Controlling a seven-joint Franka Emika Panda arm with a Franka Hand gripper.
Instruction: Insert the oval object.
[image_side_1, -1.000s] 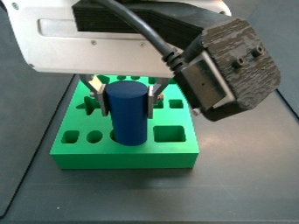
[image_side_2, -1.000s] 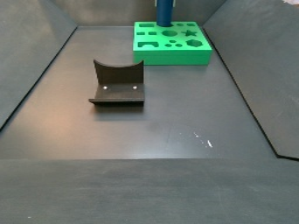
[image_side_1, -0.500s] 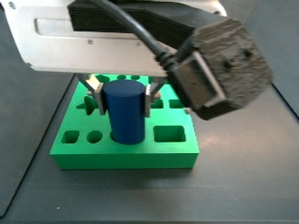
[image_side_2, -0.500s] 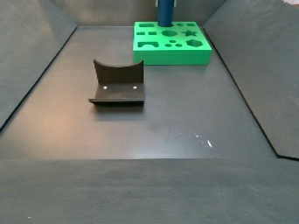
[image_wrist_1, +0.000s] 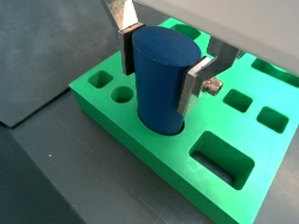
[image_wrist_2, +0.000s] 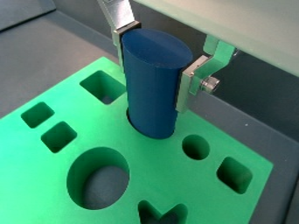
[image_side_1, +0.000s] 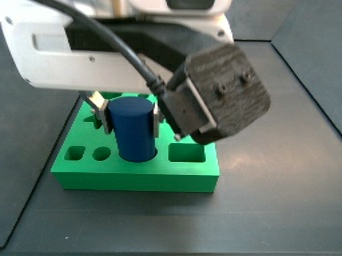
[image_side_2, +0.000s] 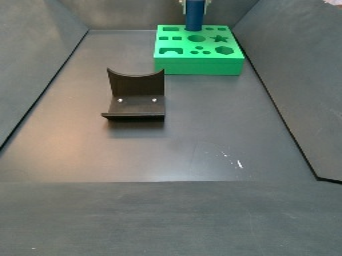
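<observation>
The oval object (image_wrist_1: 162, 83) is a dark blue, smooth peg. It stands upright with its lower end in a hole of the green block (image_wrist_1: 152, 166). My gripper (image_wrist_1: 162, 70) is shut on its upper part, one silver finger on each side. Both also show in a wrist view: peg (image_wrist_2: 152, 87), gripper (image_wrist_2: 155, 70), block (image_wrist_2: 146, 162). In a side view the peg (image_side_1: 131, 130) stands near the front middle of the block (image_side_1: 134, 180), with the gripper (image_side_1: 131, 110) above it. In a side view only the peg's lower part (image_side_2: 194, 12) shows above the block (image_side_2: 201, 64).
The green block has several shaped holes: rectangular, round, oval and star (image_wrist_2: 162, 214). The fixture (image_side_2: 134, 97) stands mid-floor, well in front of the block. Dark walls slope along both sides of the floor. The bulky wrist camera housing (image_side_1: 214, 90) hangs beside the peg.
The wrist and its housing have shifted left and a little lower in a side view. The gripper stays shut on the peg over the block.
</observation>
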